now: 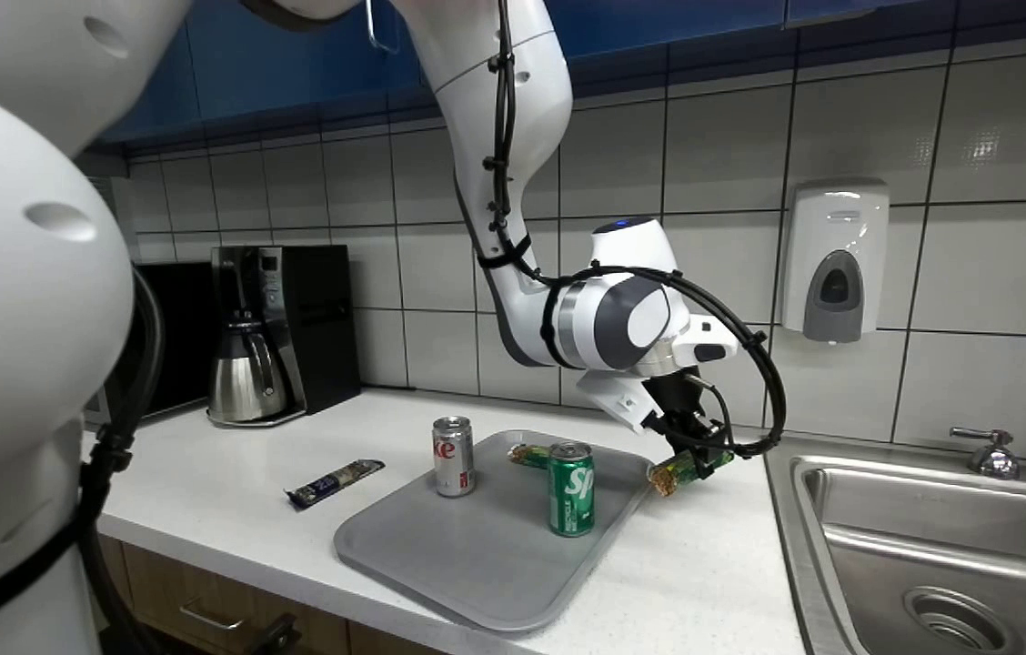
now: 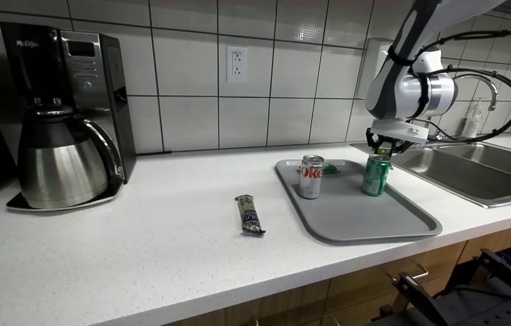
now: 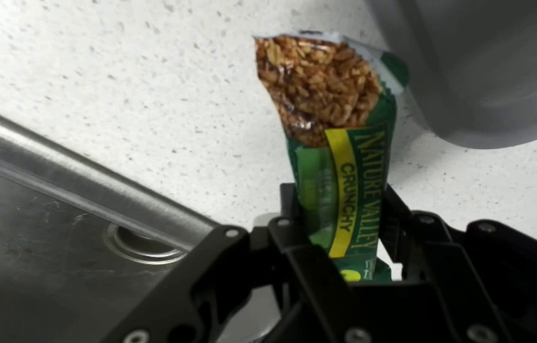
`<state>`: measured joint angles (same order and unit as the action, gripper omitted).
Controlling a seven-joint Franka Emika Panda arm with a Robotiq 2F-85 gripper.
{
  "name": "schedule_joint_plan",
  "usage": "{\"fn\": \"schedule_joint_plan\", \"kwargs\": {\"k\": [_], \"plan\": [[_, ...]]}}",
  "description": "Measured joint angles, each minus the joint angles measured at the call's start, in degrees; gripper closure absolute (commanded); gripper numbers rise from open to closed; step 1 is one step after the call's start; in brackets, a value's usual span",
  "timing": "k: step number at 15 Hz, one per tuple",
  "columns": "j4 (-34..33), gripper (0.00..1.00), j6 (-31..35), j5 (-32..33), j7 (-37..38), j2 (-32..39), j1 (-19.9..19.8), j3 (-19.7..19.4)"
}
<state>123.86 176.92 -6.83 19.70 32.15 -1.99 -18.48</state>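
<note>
We saw the gripper [image 3: 340, 209] clamped on a green-wrapped Nature Valley bar [image 3: 340, 152], one jaw against each side of the wrapper. The bar was over the strip of counter [image 2: 183, 244] between the gray tray [image 1: 477, 564] and the steel sink [image 1: 886, 537], and in our wrist view a corner of its wrapper overlapped the tray's rim. We could not tell whether it touched the surface beneath.

The tray held three things. A silver Coke can [image 1: 453, 455] and a green Sprite can [image 1: 571, 491] both stood upright on it, apart from each other; we could not see inside either one. A second green wrapper [image 1: 528, 456] lay toward the wall side of the tray, partly hidden behind the Sprite can in an exterior view.

Outside the tray, on the counter, we found a dark-wrapped nut bar [image 2: 250, 215] lying flat. The sink had two basins, and we could make out a round drain [image 1: 959, 619] in the nearer. A steel carafe [image 2: 63, 167] sat in the coffee maker [image 2: 85, 77], its contents hidden from us. A soap dispenser [image 1: 836, 264] hung on the tiled wall [image 1: 722, 164].
</note>
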Motion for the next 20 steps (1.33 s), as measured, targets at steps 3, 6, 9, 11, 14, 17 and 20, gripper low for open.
{"fn": "schedule_joint_plan", "kwargs": {"k": [3, 6, 9, 11, 14, 17, 20], "plan": [[0.0, 0.83, 0.0, 0.0, -0.2, 0.5, -0.4, -0.2], [0.0, 0.83, 0.0, 0.0, -0.2, 1.1, -0.9, -0.4], [0.0, 0.83, 0.0, 0.0, -0.3, 1.4, -1.3, -0.4], [0.0, 0.83, 0.0, 0.0, -0.3, 1.7, -1.5, -0.5], [0.0, 0.83, 0.0, 0.0, -0.3, 1.9, -1.6, -0.8], [0.0, 0.83, 0.0, 0.0, -0.3, 2.2, -1.7, -0.9], [0.0, 0.83, 0.0, 0.0, -0.3, 2.6, -1.7, -0.9]]}}
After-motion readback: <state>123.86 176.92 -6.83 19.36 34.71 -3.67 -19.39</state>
